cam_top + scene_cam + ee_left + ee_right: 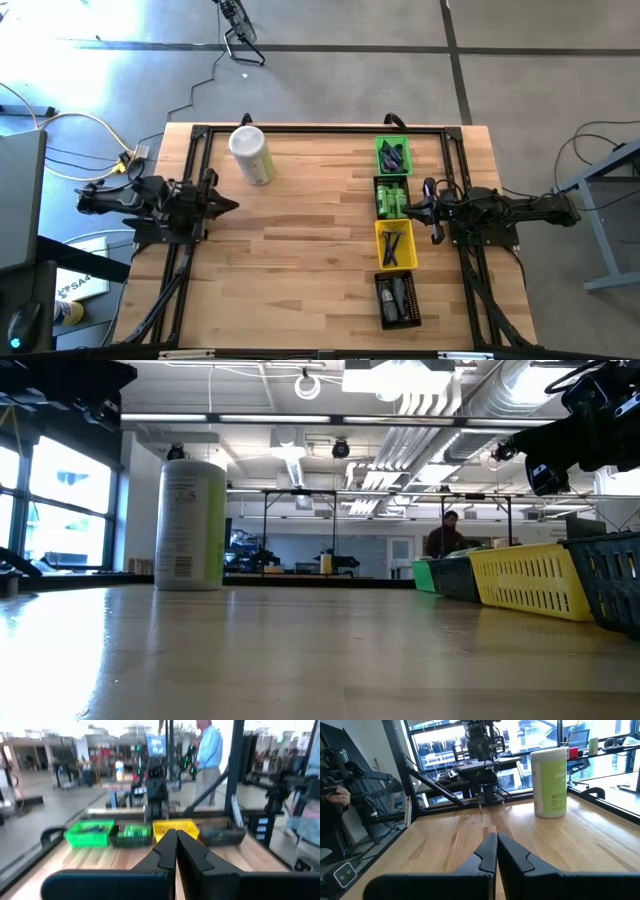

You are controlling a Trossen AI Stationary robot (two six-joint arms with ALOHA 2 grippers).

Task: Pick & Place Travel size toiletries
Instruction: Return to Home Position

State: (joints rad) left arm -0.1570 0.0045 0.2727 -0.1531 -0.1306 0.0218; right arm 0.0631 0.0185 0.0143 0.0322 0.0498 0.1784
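The binned toiletries point(393, 200), rowed twelve-to-six, lie just at nine o'clock of the right jaws, closed and empty like the distant left jaws.

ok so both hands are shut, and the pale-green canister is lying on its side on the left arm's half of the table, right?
Not quite. The pale-green canister stands upright on its base, as the low view shows. The rest holds: it is on the left arm's half of the table, and the left hand and right hand are both shut.
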